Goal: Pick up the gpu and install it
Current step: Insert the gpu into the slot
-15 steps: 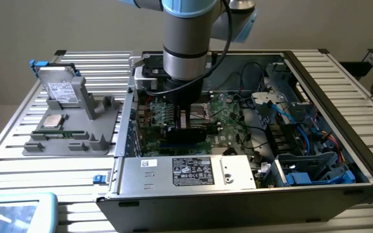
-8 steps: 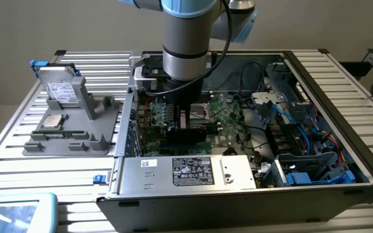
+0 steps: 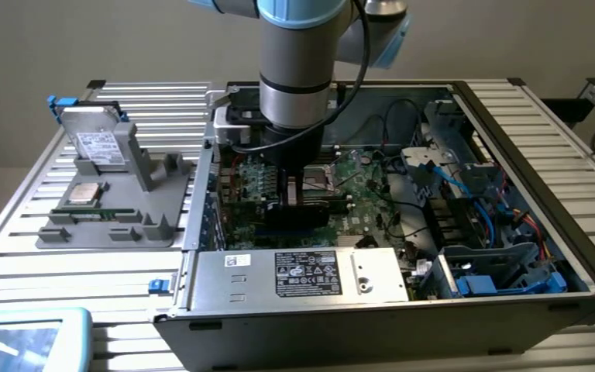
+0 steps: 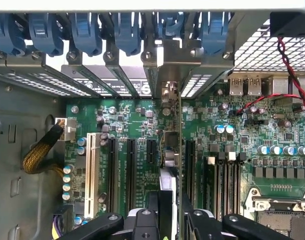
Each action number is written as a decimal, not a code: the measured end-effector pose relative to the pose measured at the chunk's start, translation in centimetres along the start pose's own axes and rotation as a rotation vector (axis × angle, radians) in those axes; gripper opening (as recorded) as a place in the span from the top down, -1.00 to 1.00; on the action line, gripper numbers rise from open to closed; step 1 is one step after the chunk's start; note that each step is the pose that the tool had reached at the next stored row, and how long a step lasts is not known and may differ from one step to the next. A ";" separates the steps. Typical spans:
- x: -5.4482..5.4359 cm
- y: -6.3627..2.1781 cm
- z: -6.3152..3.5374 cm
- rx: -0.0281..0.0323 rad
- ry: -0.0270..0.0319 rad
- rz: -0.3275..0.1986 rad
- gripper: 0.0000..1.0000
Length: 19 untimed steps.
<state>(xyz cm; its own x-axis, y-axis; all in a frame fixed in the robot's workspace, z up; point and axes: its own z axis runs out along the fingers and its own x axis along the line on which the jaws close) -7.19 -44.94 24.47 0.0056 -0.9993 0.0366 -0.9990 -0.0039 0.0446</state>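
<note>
The gpu [image 3: 295, 213] stands on edge over the green motherboard [image 3: 365, 174] inside the open computer case [image 3: 545, 132], its black cooler showing below the arm's wrist. My gripper [image 3: 297, 194] is shut on it from above. In the wrist view the gpu [image 4: 170, 150] appears edge-on, running between two black expansion slots, with its silver bracket [image 4: 168, 67] up against the case's rear slot openings. My gripper [image 4: 170, 212] clamps the card's near end between its black fingers [image 4: 151, 217]. Whether the card's edge sits fully in a slot cannot be told.
A grey fixture [image 3: 163, 194] at the exterior view's left holds a silver hard drive [image 3: 101, 143], a processor [image 3: 86, 192] and a memory stick [image 3: 93, 213]. The power supply [image 3: 308, 273] fills the case's near side. Blue cables and a drive cage [image 3: 494, 256] crowd the exterior view's right.
</note>
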 end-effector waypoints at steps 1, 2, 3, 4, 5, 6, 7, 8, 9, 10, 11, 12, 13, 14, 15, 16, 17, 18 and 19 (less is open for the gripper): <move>0.0 0.00 0.00 -0.0001 -0.0001 -0.001 0.46; 0.0 0.01 0.00 -0.0002 0.0001 -0.003 0.46; 0.0 0.01 0.00 -0.0003 0.0002 -0.006 0.46; 0.0 0.00 0.00 -0.0004 0.0004 -0.009 0.46; 0.0 0.00 0.00 -0.0005 0.0004 -0.009 0.46; 0.0 0.00 0.00 -0.0005 0.0004 -0.009 0.46; 0.0 0.00 0.00 -0.0005 0.0004 -0.009 0.46; 0.0 0.00 0.00 -0.0006 0.0004 -0.009 0.46; 0.0 0.00 0.00 -0.0006 0.0004 -0.010 0.46; 0.0 0.00 0.00 -0.0006 0.0004 -0.010 0.46; 0.0 0.00 0.00 -0.0006 0.0004 -0.009 0.46; 0.0 0.00 0.00 -0.0006 0.0004 -0.009 0.46; 0.0 0.00 0.00 -0.0002 0.0005 -0.010 0.46; 0.0 0.00 0.00 0.0003 0.0005 -0.010 0.46; 0.0 0.00 0.00 0.0004 0.0005 -0.010 0.46; 0.0 0.00 0.00 0.0006 0.0005 -0.010 0.46; 0.0 0.00 0.00 0.0006 0.0005 -0.010 0.46; 0.1 0.00 0.00 0.0006 0.0005 -0.010 0.46; 0.1 0.00 0.01 0.0007 0.0005 -0.010 0.46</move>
<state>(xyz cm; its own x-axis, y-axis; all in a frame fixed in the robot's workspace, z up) -7.19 -45.00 24.47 0.0161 -0.9992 0.0366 -0.9989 -0.0144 0.0443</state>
